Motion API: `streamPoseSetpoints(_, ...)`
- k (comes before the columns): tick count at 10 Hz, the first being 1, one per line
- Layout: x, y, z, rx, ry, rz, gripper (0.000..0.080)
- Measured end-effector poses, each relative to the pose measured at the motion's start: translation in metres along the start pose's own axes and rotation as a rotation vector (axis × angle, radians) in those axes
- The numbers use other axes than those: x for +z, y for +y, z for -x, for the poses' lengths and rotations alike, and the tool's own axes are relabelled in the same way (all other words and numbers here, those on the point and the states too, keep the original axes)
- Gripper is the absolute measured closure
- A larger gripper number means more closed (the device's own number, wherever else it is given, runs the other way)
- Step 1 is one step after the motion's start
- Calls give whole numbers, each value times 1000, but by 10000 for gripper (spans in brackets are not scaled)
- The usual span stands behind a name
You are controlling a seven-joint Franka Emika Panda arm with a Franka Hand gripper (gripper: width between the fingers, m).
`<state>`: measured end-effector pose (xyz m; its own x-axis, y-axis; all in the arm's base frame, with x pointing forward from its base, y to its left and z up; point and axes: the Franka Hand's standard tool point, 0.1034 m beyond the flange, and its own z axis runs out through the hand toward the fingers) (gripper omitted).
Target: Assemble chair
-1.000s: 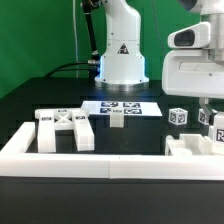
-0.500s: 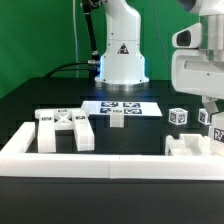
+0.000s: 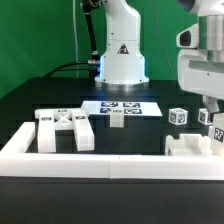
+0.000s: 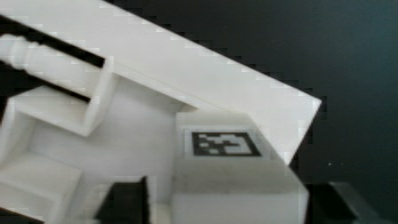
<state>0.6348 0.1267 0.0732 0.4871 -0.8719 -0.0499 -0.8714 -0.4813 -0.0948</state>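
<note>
1. The seat part (image 3: 188, 147), a white blocky chair piece, lies on the black table (image 3: 40, 100). It is to the exterior view's right of the marker board (image 3: 122, 106) and nearer the camera than it.
2. The gripper (image 3: 208, 104) hangs above that part. In the wrist view its fingers (image 4: 121, 200) stand partly open with the part's tagged block between them. They clamp nothing, and I cannot tell whether either one touches it.
3. One slanted edge of the part borders the barrier wall, and pegs stick out on its other side.
4. The X-braced back panel (image 3: 66, 128) lies to the exterior view's left of the board. A leg block (image 3: 117, 121) sits just in front of the board, and a tagged cube (image 3: 179, 117) lies to its right, near the fingers.
5. The barrier wall (image 3: 110, 166) runs across in front of the board, closing the near side just beyond the seat part.
6. The square tag (image 4: 222, 143) on the seat part is a black-and-white pattern. A triangle mark on the robot base (image 3: 120, 55) behind the board is too small to read.
</note>
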Motion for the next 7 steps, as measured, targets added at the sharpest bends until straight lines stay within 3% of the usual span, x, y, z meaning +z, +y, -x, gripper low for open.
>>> streamPoseSetpoints(1, 0, 0, 1, -116, -1, 4, 287)
streamPoseSetpoints(2, 0, 0, 2, -221, -1, 4, 181)
streamPoseSetpoints(3, 0, -1, 3, -303, -2, 3, 157)
streamPoseSetpoints(7, 1, -1, 6, -767, 3, 11, 150)
